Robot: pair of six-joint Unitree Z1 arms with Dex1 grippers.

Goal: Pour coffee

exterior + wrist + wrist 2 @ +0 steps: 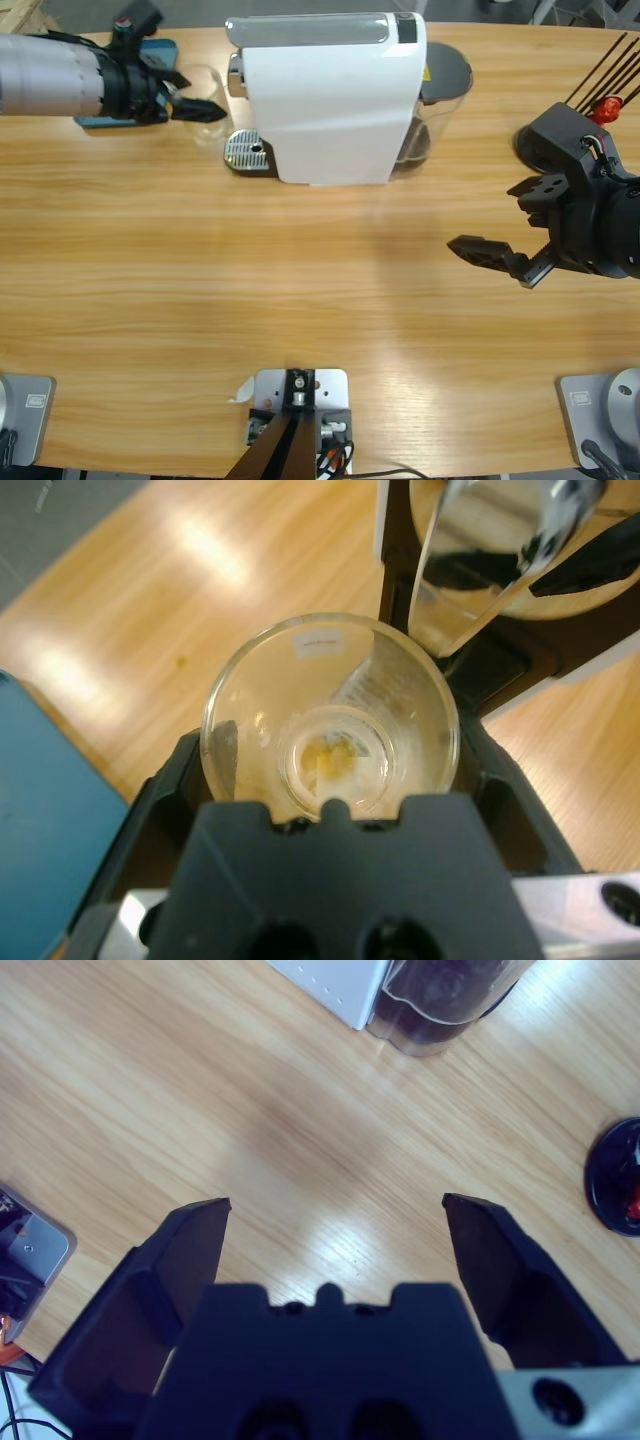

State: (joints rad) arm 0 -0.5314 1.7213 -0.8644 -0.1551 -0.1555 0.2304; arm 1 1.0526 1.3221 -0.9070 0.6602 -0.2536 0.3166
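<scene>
A clear glass [330,730] is clamped between the jaws of the left gripper [190,105] at the upper left of the high view, beside the white coffee machine [330,95]; no dark coffee is seen in it. The wooden table [250,280] lies below. The right gripper [495,255] is held at the right, jaws spread apart.

The coffee machine [330,100] is white with a silver drip grille [248,150] and a dark grey tank lid [446,72]. The glass [330,720] is clear. The surface [300,290] is light wood-grain. A blue pad [150,55] lies far left.
</scene>
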